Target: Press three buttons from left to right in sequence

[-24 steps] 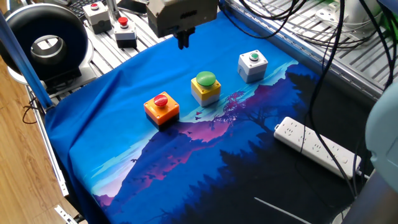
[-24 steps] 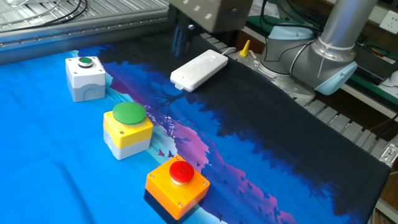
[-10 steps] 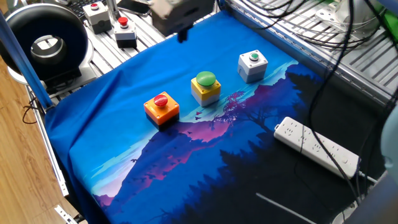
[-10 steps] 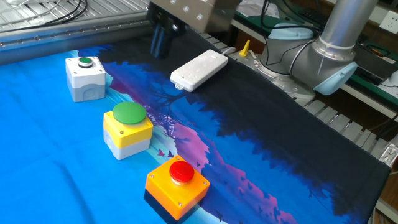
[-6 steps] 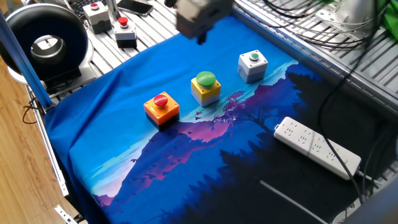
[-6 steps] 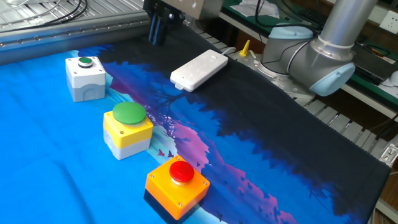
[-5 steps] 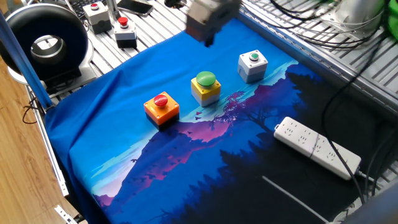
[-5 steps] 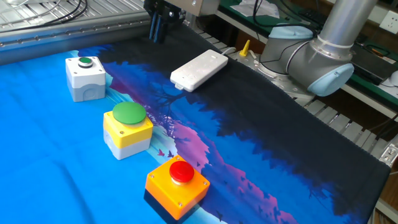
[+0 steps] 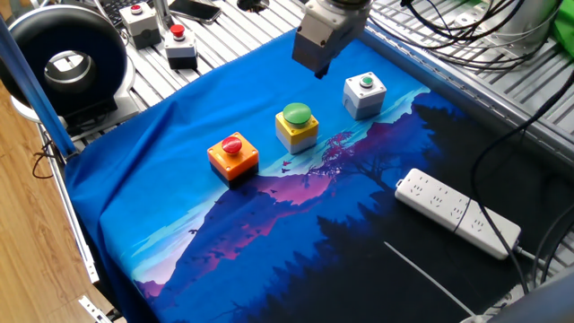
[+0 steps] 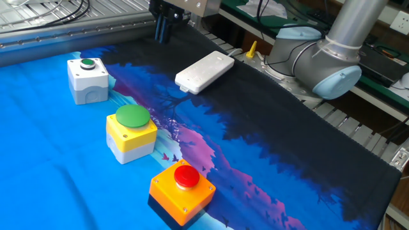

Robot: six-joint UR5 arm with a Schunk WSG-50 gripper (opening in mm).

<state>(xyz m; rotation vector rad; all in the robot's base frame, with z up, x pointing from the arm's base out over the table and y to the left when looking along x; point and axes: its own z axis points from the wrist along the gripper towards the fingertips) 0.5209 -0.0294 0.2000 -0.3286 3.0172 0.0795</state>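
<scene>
A: Where are the three buttons placed?

B: A diagonal row is formed on the blue printed cloth (image 9: 161,188): the orange box with red cap (image 9: 233,154) at the 7 o'clock end, the yellow box with large green cap (image 9: 297,126) in the middle, the grey-white box with small green cap (image 9: 365,94) at the 1 o'clock end.

A: And the gripper (image 9: 319,70)?

B: It is held in the air, above the cloth at about 12 o'clock from the yellow box. Nothing is seen gripped; the fingers are nearly closed.

A: What could be spoiled?

B: The order, probably. The orange box is judged due first, yet the gripper is nearer the other two. An off-centre descent could also tip a box or shift it on the soft cloth. The white power strip (image 9: 457,213) lies well apart.
</scene>
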